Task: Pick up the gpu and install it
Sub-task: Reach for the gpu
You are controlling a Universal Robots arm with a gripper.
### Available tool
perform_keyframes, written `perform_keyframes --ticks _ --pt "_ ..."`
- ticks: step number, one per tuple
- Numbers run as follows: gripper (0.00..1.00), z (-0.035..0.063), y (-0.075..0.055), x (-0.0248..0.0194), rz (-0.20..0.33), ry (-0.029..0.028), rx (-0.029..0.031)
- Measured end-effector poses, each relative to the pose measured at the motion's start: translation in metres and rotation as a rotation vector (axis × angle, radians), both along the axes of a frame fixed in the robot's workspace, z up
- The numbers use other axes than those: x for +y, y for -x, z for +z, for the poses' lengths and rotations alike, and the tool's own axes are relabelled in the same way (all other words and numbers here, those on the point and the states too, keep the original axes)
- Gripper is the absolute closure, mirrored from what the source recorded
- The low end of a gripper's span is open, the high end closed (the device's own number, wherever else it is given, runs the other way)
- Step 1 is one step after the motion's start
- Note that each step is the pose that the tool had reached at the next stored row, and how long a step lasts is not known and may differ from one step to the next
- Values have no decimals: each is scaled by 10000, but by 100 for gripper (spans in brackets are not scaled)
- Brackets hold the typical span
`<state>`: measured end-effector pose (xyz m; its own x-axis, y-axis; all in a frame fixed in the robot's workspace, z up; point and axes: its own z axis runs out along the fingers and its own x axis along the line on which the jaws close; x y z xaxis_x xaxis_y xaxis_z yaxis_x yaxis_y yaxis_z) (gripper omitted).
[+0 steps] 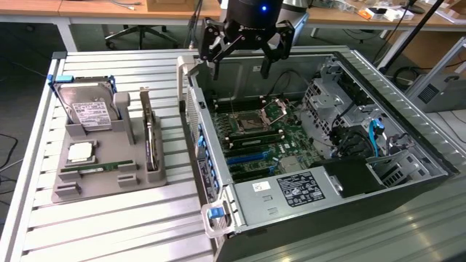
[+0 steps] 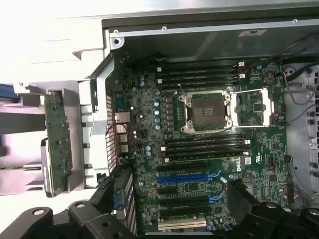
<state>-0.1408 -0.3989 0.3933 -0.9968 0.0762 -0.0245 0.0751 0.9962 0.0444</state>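
- Your gripper (image 1: 241, 65) hung above the open computer case (image 1: 251, 210), jaws spread wide, holding nothing.
- The gpu (image 1: 150, 139) stood on edge in the grey holder (image 1: 102, 164) just beside that case.

Motherboard (image 2: 149, 149): white printed logo near the blue slot (image 2: 184, 178), appears to read DELL. White labels on hard drive (image 1: 91, 114) and power supply (image 1: 295, 191): print too small to read.

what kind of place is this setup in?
Probably a robotics lab for PC assembly: an open computer case on a slatted metal table, a grey parts holder beside it, desks and an office chair behind.
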Motion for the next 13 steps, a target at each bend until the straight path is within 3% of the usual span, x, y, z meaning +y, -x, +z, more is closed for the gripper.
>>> perform_keyframes --ticks 13 --pt "1 0 96 0 0 1 1"
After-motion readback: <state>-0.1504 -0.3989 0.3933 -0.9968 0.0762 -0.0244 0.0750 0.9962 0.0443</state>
